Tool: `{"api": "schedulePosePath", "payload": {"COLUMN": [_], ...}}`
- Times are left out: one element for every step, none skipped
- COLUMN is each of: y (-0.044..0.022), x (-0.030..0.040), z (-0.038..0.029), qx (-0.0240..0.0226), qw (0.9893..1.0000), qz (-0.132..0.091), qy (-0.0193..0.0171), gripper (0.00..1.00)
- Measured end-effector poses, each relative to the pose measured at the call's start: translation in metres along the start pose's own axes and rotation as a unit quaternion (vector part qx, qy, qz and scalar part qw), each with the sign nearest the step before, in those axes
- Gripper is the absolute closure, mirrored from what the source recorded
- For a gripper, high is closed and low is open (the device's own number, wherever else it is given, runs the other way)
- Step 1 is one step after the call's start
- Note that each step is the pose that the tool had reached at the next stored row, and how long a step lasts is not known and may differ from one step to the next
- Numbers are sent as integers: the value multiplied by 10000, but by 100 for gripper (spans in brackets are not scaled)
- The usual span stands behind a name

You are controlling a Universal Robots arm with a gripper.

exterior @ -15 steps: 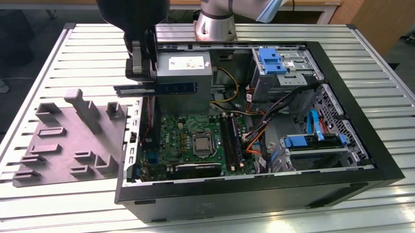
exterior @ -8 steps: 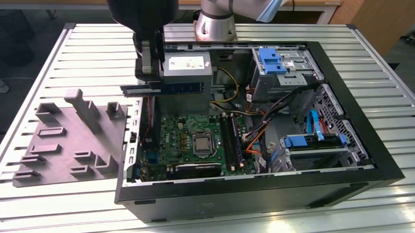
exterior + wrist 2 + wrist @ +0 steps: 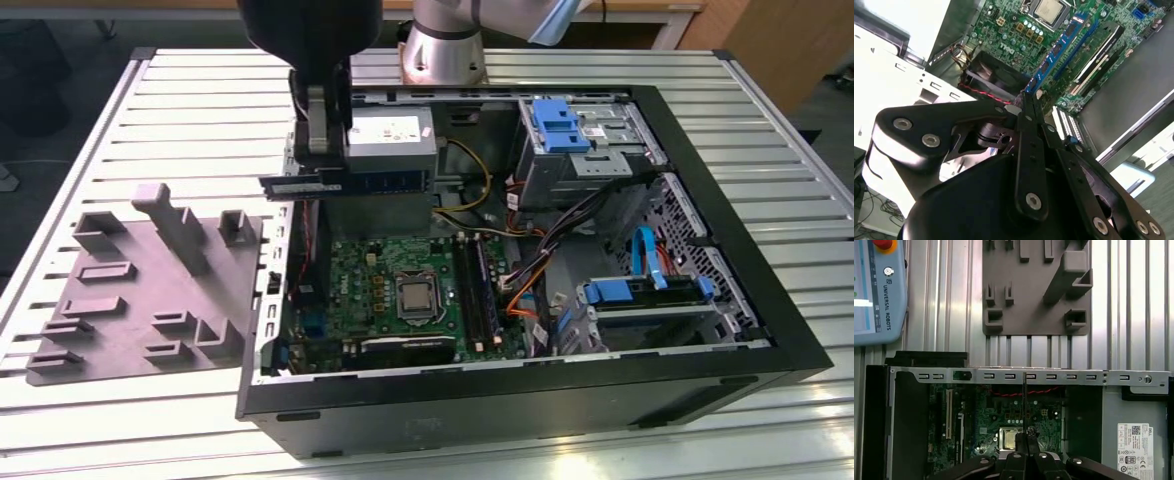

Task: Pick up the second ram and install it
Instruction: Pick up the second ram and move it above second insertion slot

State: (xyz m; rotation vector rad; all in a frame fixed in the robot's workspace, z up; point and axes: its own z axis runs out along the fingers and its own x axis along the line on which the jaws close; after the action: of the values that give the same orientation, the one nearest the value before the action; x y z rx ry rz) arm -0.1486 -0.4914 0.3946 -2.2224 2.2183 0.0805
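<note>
Hand point(image 3: 318, 170) grips the second ram point(image 3: 387, 181) above the open computer case point(image 3: 534, 395) on a slatted metal table point(image 3: 200, 80).

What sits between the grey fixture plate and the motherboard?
In the first wrist view: a strip of bare ribbed table, then the case's perforated metal rail, between the fixture plate and the motherboard. The claw holds the second ram.
</note>
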Motion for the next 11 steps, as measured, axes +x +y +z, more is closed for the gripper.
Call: {"api": "schedulePosePath", "payload": {"y": [-9, -19, -26, -34, -42, -49, -56, -64, -71, -78, -87], "x": [0, 0, -1, -1, -2, -2, -3, -4, -4, -4, -5], "z": [2, 5, 8, 10, 13, 15, 17, 19, 21, 23, 26], "qx": [0, 0, 0, 0, 0, 0, 0, 0, 1, 0, 0], "qw": [10000, 10000, 10000, 10000, 10000, 10000, 10000, 10000, 10000, 10000, 10000], "qz": [0, 0, 0, 0, 0, 0, 1, 0, 1, 1, 1], "qy": [0, -1, -1, 0, -1, -1, 0, 0, -1, -1, 0], "gripper": [89, 89, 89, 89, 89, 89, 89, 89, 89, 89, 89]}}
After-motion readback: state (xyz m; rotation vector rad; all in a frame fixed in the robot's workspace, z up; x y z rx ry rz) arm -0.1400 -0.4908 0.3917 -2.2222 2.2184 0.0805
